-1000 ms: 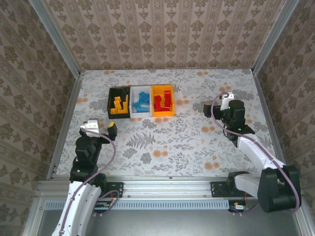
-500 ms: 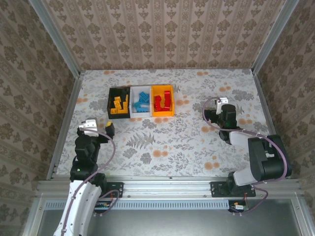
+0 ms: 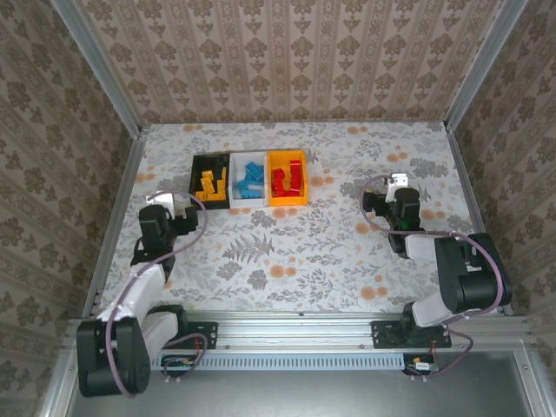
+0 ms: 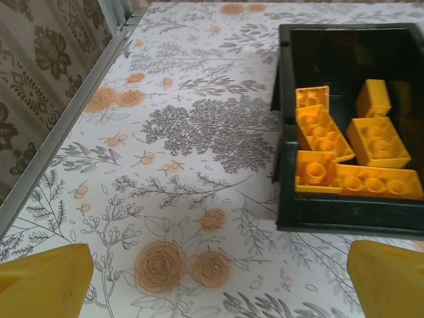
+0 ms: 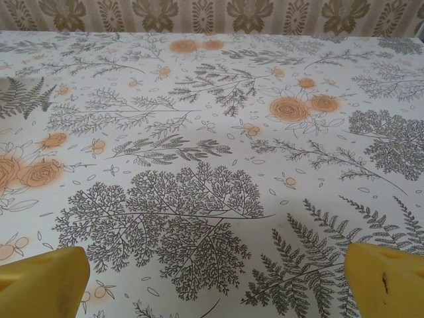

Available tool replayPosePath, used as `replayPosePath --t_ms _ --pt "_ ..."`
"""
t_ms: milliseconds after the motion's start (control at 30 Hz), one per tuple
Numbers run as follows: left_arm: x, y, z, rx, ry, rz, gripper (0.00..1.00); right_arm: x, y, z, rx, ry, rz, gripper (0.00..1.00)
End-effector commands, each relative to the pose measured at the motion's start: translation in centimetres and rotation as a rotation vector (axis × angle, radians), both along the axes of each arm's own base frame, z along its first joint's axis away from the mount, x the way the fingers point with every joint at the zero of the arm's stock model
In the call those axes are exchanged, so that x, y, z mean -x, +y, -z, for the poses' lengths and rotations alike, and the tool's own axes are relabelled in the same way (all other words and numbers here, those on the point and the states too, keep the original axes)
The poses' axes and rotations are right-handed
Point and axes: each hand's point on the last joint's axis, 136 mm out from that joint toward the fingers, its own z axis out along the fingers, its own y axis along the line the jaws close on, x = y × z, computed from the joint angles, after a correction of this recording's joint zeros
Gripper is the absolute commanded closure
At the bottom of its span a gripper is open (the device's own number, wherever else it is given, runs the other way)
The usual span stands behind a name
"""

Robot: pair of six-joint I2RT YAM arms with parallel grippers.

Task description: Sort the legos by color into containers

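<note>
containers 3: black container [image 3: 194, 182], white container [image 3: 249, 157], orange-yellow container [image 3: 287, 203] | orange legos [image 4: 377, 141] about 6 | blue legos [image 3: 252, 181], red legos [image 3: 287, 180]: too small to count | grippers 2: left gripper [image 4: 215, 281], right gripper [image 5: 212, 281]

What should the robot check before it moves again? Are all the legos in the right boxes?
1. All orange bricks in the black bin: ok.
2. All blue bricks in the white bin: ok.
3. All red bricks in the orange-yellow bin: ok.
4. No loose brick seen on the table: ok.
5. The left jaws open, holding nothing: ok.
6. The right jaws open, holding nothing: ok.
</note>
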Motion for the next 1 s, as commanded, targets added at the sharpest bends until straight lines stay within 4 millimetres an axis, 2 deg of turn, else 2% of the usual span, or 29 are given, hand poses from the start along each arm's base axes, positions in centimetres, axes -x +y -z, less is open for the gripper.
replayPosePath --t_ms 0,167,400,600,667,900,967 --pt "-2.5 0.7 -2.9 -0.016 -0.111 0.011 0.00 0.0 -0.3 -0.3 -0.015 -0.032 0.022 0.00" --pt "-3.6 1.6 -1.3 -0.030 -0.081 0.005 0.00 0.0 -0.4 -0.2 -0.015 -0.035 0.022 0.00" --pt "-5.4 0.5 0.3 0.009 -0.086 0.055 0.00 0.0 -0.4 -0.1 -0.015 -0.035 0.022 0.00" --pt "-6.5 0.6 1.4 0.030 -0.101 0.027 0.00 0.0 -0.4 -0.1 -0.016 -0.037 0.022 0.00" --pt "-6.5 0.4 1.7 0.012 -0.113 0.034 0.00 0.0 -0.4 -0.1 -0.017 -0.037 0.022 0.00" --pt "-6.2 -2.6 3.0 -0.065 -0.146 0.145 0.00 0.1 -0.4 0.0 -0.017 -0.038 0.024 0.00" --pt "-6.2 -2.8 3.0 -0.078 -0.151 0.150 0.00 0.1 -0.5 0.0 -0.017 -0.044 0.025 0.00"
